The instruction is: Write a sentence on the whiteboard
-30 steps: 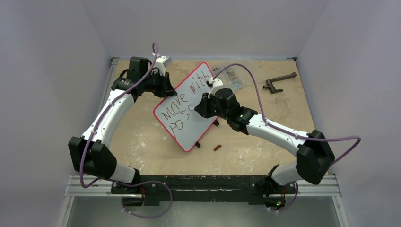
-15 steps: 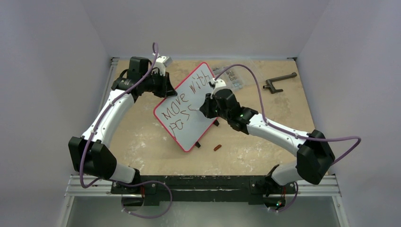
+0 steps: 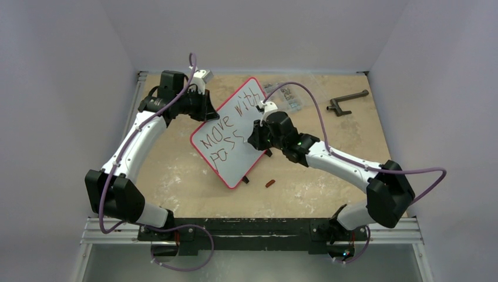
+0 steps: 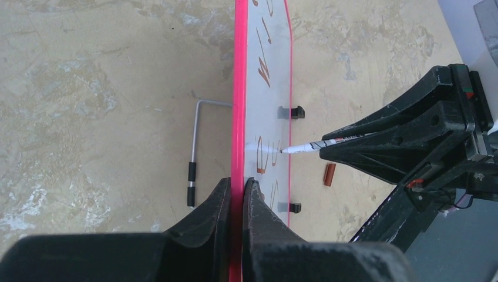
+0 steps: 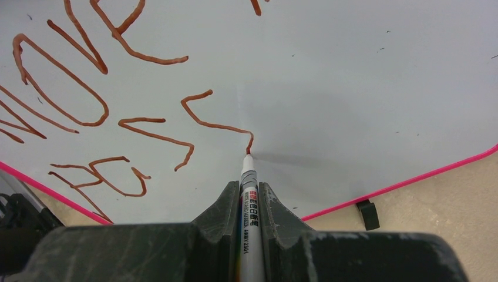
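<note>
Two grips hold. Right gripper [image 5: 249,188] fingers clamp a white marker [image 5: 251,235], its tip touching the whiteboard [image 5: 352,88] at the end of the lower row of the sentence [image 5: 155,136], frame centre. Left gripper [image 4: 236,183] fingers pinch the board's red rim, lower centre. Top view: board askew, centre of table [image 3: 317,176].

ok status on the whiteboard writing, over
left gripper shut on the whiteboard edge. right gripper shut on the marker, tip touching second row of the sentence. nothing blocking; small brown cap lies off the board.
</note>
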Robot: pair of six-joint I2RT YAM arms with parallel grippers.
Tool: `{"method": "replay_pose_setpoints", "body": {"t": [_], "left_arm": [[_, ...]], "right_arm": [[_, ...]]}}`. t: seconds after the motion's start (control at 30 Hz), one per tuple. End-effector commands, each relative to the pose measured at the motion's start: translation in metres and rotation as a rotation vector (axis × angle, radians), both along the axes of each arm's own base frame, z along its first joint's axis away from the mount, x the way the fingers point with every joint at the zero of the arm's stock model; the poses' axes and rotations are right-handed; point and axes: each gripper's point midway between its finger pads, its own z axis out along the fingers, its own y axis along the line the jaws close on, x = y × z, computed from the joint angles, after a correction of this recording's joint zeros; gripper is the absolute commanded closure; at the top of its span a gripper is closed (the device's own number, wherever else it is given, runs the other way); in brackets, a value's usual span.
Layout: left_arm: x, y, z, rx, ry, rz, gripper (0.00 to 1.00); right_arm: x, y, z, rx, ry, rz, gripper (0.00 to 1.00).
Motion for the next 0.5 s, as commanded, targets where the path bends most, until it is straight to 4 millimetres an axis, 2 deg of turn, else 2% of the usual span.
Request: {"method": "replay_pose_setpoints", "body": {"t": [0.0, 0.17, 0.3, 0.47], "left_arm": [[0.004, 0.011, 0.005, 0.074, -0.064, 0.017, 1.0], [0.004, 0.011, 0.005, 0.074, -0.065, 0.018, 1.0], [0.004, 0.011, 0.005, 0.074, -0.064, 0.019, 1.0], [0.004, 0.011, 0.005, 0.075, -0.066, 0.018, 1.0]], "right_arm": [[-0.004, 0.012, -0.011, -0.022, 0.027, 0.081, 1.0], [-0.007, 0.02, 0.003, 0.023, 0.007, 0.118, 1.0], [-0.015, 0.027, 0.026, 0.094, -0.019, 0.169, 1.0], [-0.016, 0.022, 0.045, 0.134, -0.055, 0.143, 1.0]]}}
